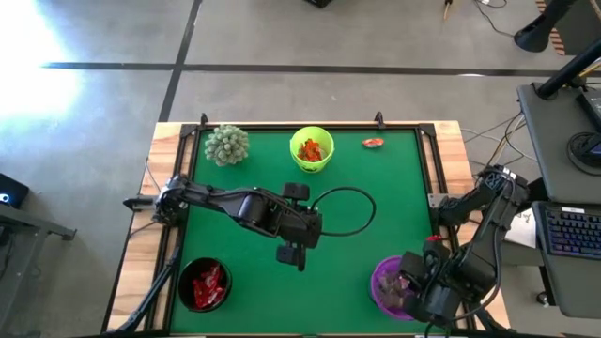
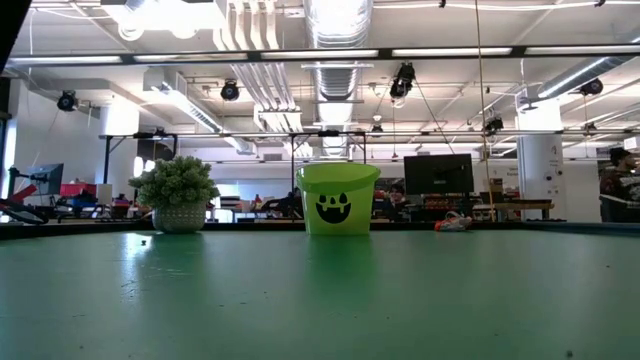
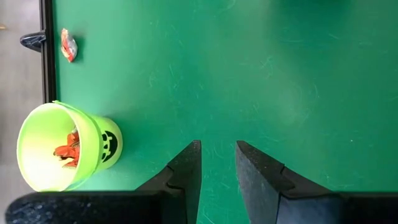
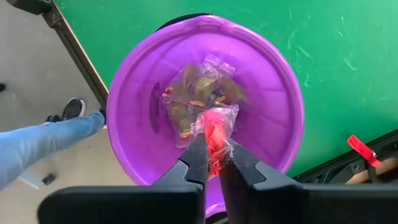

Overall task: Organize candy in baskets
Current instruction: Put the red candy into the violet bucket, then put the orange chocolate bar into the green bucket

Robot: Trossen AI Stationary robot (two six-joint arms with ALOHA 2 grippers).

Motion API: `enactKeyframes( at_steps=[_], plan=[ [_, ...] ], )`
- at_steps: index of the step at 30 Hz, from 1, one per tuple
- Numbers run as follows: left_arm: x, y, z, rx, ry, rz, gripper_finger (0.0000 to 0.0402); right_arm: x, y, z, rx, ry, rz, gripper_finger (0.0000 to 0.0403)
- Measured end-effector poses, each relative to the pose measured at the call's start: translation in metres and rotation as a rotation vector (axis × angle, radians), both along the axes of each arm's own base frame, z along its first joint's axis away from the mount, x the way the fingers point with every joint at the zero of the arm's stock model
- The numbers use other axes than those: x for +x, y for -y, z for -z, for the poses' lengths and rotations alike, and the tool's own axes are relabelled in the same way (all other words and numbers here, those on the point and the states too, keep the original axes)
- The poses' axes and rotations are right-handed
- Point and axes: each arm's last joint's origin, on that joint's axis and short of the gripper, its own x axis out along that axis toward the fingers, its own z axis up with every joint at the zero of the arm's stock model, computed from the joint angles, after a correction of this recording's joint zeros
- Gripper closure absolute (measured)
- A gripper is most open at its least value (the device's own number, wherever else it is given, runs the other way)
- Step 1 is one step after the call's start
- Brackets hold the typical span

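Note:
My right gripper (image 4: 214, 149) hangs over the purple basket (image 4: 137, 124) at the table's near right corner, shut on a red candy (image 4: 216, 127) in a clear wrapper. Several pale greenish candies (image 4: 193, 93) lie on that basket's bottom. My left gripper (image 3: 217, 162) is open over bare green table near the middle (image 1: 291, 252), with nothing between its fingers. The lime green basket (image 1: 312, 150) stands at the far edge with orange candy inside. One loose red-orange candy (image 1: 373, 143) lies on the table to its right. The black basket (image 1: 205, 284) at the near left holds red candy. My right gripper pinches the red candy by its crinkly clear wrapper (image 4: 214, 140) between its two fingertips. The fingers come from above, pointing down into the purple basket's mouth. The candy sticks out past the fingertips, above the pale candies; whether it touches them I cannot tell.
A spiky pale-green plant (image 1: 226, 144) stands at the far left, beside the lime basket. A black cable loops over the table's middle (image 1: 357, 211). A person's leg in jeans and a shoe (image 4: 43, 146) show on the floor beside the table's near right corner. Open green surface (image 1: 394, 207) lies between the baskets.

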Motion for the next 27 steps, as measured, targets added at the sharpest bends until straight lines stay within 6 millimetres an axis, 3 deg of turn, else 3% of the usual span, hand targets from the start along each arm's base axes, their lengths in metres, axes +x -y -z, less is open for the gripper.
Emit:
enactKeyframes(
  at_steps=[14, 20, 27],
  plan=[
    [0.004, -0.013, 0.000, 0.016, -0.005, -0.005, 0.0320, 0.007, -0.008, 0.015, -0.062, -0.036, -0.022, 0.0271],
    [0.018, -0.043, 0.008, 0.041, 0.005, -0.028, 0.0320, 0.002, 0.012, -0.002, -0.156, 0.134, 0.134, 0.0266],
    [0.037, -0.097, 0.015, 0.077, 0.075, -0.077, 0.0320, -0.008, 0.037, -0.026, -0.268, 0.406, 0.248, 0.0279]
  ],
)
